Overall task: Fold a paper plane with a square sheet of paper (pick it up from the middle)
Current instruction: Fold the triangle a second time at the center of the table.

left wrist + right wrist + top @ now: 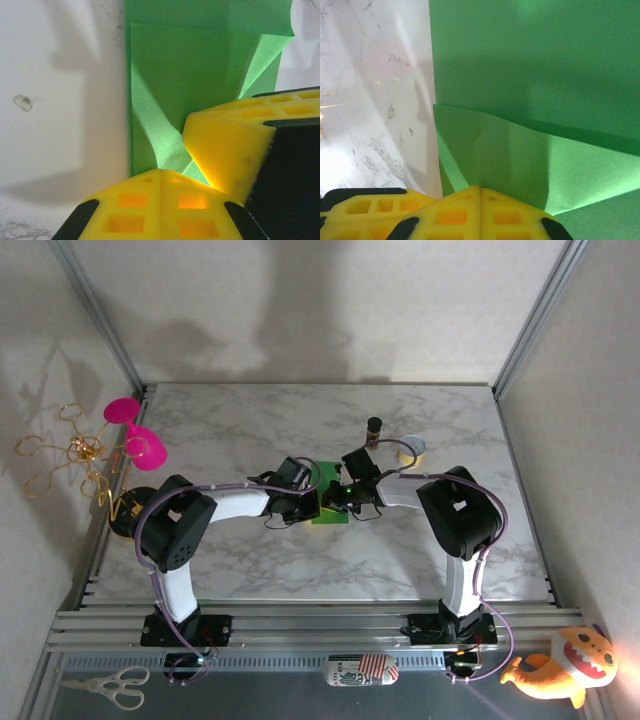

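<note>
The bright green sheet of paper point(328, 502) lies partly folded on the marble table point(250, 430), mid-table, between the two arms. In the left wrist view the sheet of paper point(200, 75) shows overlapping layers and a flap bowed upward. My left gripper point(161, 172) is shut, its yellow tips touching the flap's near edge. The right gripper's yellow fingers point(225, 150) sit close beside it on the paper. In the right wrist view my right gripper point(480, 187) is shut, tips against a raised flap of the paper point(535, 60). I cannot tell whether either pinches the paper.
A yellow-white tape roll point(411, 448) and a small dark bottle point(374, 428) stand just behind the right arm. A pink scoop point(140, 440) and gold wire point(70, 450) sit at the left edge. Scissors point(105, 687), a can point(360, 672) and a plush toy point(565, 665) lie in front of the bases.
</note>
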Motion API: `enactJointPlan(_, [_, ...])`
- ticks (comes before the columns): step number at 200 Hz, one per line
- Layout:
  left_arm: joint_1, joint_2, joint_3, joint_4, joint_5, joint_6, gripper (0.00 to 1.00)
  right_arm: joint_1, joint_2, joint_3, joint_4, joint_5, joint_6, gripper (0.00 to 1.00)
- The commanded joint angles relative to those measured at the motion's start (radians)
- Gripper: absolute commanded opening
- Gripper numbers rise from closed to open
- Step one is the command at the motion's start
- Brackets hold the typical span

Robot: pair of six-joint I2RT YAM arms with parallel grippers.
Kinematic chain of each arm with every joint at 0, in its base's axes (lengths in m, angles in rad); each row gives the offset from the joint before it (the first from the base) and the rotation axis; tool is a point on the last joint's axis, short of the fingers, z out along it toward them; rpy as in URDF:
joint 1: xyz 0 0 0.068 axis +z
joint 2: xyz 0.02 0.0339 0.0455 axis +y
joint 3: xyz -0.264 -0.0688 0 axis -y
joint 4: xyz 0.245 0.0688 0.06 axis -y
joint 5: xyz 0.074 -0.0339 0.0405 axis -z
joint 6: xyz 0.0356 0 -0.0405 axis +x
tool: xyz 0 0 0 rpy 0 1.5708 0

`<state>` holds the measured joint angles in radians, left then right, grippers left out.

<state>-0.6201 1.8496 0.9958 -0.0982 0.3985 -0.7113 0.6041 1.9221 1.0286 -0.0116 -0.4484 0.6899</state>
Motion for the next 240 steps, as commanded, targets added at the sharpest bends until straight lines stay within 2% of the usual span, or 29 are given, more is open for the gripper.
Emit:
enactJointPlan(1, [-0.001,0.032,-0.025,-0.069,-0.052,0.007,0.00,0.021,-0.015,-0.002,-0.050,-0.010,-0.028,0.03])
enactJointPlan(51, [-0.001,0.031,-0.032,-0.084,-0.065,0.008,0.00,0.012,0.017,-0.009,-0.068,0.020,-0.020,0.03])
enactJointPlan(120, [0.000,0.023,-0.100,-0.088,-0.077,0.000,0.00,-0.195,0.022,-0.035,-0.037,0.075,-0.004,0.03])
enactJointPlan(149, [0.000,0.016,-0.081,-0.083,-0.067,0.002,0.00,-0.223,-0.027,-0.006,-0.068,0.153,-0.003,0.03])
enactJointPlan(177, [0.000,-0.006,-0.029,-0.065,-0.020,0.007,0.00,-0.217,-0.113,-0.038,-0.030,0.149,0.015,0.04])
enactJointPlan(207, [0.000,-0.052,0.042,-0.023,0.020,-0.009,0.11,-0.201,-0.187,-0.106,0.025,0.119,0.051,0.12])
enactJointPlan(226, [0.003,-0.059,0.075,0.000,0.002,-0.024,0.21,-0.184,-0.208,-0.140,0.051,0.098,0.073,0.21])
enactJointPlan(240, [0.008,-0.051,0.086,0.017,-0.026,-0.033,0.22,-0.171,-0.213,-0.152,0.059,0.081,0.093,0.26])
